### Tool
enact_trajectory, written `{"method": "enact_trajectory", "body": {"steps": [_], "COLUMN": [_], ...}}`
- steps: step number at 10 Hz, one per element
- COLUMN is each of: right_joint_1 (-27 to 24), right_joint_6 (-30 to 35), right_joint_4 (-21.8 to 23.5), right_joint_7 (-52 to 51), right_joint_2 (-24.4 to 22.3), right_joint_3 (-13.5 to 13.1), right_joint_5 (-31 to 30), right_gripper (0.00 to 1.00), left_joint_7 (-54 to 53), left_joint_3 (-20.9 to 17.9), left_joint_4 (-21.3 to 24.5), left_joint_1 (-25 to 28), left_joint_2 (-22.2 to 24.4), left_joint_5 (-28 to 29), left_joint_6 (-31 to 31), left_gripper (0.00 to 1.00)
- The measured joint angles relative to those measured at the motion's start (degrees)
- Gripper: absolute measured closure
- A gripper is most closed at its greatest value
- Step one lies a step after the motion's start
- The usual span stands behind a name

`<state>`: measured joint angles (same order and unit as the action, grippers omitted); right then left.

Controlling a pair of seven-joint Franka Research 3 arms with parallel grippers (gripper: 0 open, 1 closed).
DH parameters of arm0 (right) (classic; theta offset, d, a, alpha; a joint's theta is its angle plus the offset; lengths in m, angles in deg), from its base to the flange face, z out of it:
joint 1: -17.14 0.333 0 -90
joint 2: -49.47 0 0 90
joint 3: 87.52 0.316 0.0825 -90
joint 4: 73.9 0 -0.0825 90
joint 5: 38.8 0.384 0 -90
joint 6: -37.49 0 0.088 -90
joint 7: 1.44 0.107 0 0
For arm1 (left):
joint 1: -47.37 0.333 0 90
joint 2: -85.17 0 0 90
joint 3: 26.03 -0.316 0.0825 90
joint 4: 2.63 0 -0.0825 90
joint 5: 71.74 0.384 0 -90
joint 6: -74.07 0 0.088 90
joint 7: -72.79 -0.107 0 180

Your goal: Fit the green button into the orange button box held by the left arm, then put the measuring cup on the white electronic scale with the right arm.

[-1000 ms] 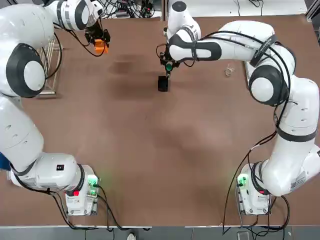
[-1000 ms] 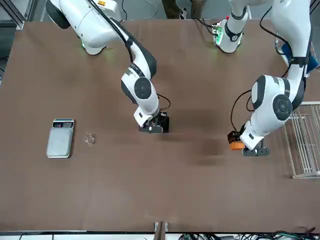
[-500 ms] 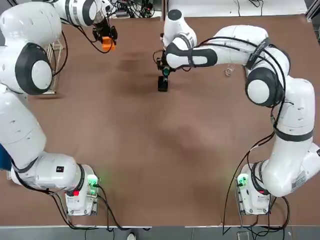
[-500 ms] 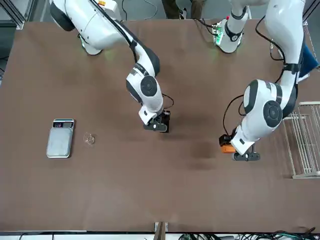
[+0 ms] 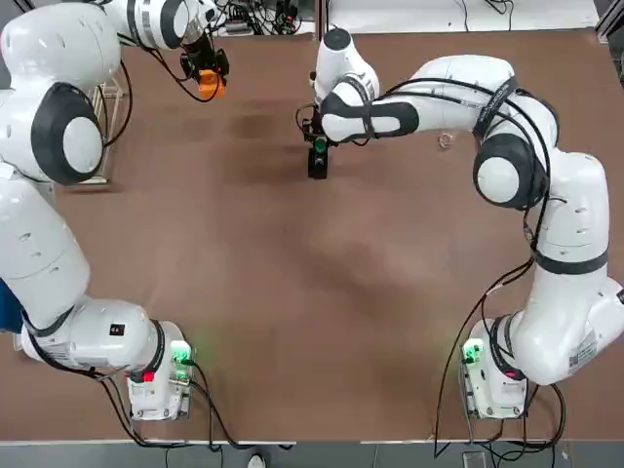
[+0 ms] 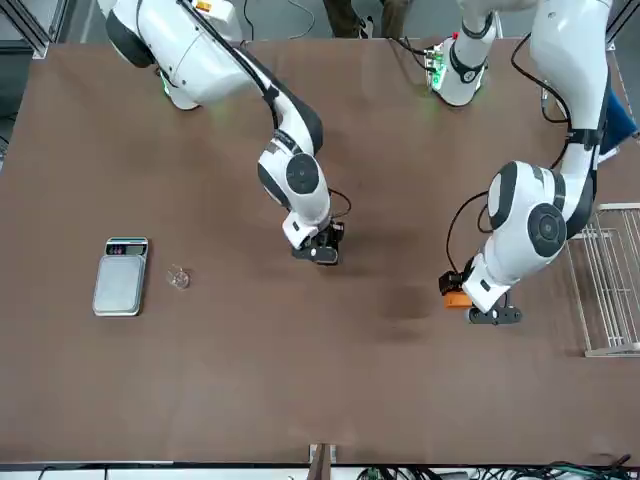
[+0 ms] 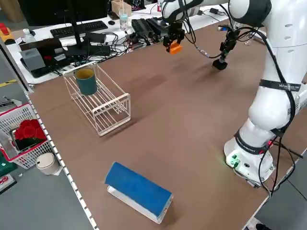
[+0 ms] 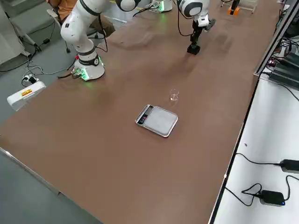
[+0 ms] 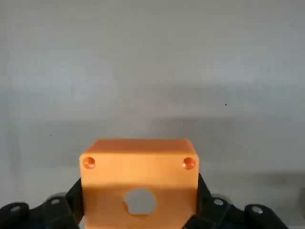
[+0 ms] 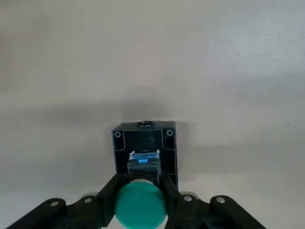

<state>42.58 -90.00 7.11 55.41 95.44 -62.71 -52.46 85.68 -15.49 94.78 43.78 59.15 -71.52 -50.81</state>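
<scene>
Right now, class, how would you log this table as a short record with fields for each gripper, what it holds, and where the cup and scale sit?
left gripper: shut on the orange button box, held clear of the table
right gripper: shut on the green button, held clear of the table
measuring cup: empty, standing on the table beside the scale
white electronic scale: plate bare
fitting: not yet done; button and box are far apart
</scene>
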Motion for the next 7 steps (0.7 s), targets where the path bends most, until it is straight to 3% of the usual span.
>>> {"method": "enact_trajectory", "body": {"steps": [7], "right_joint_1": [0.3], "right_joint_6": [-1.2], "right_joint_4": [-0.2], "right_joint_7": [1.0], "right_joint_2": [1.3], "right_joint_3": [0.0], "right_joint_5": [-0.9], "right_gripper": [0.61], "left_joint_7": [0.4], "left_joint_3": [0.0], "left_joint_4": [0.0], "left_joint_1": [0.0], "left_joint_2": [-0.1], "left_joint_5": [-0.6], "left_joint_6": [0.0], "left_gripper": [0.14]}}
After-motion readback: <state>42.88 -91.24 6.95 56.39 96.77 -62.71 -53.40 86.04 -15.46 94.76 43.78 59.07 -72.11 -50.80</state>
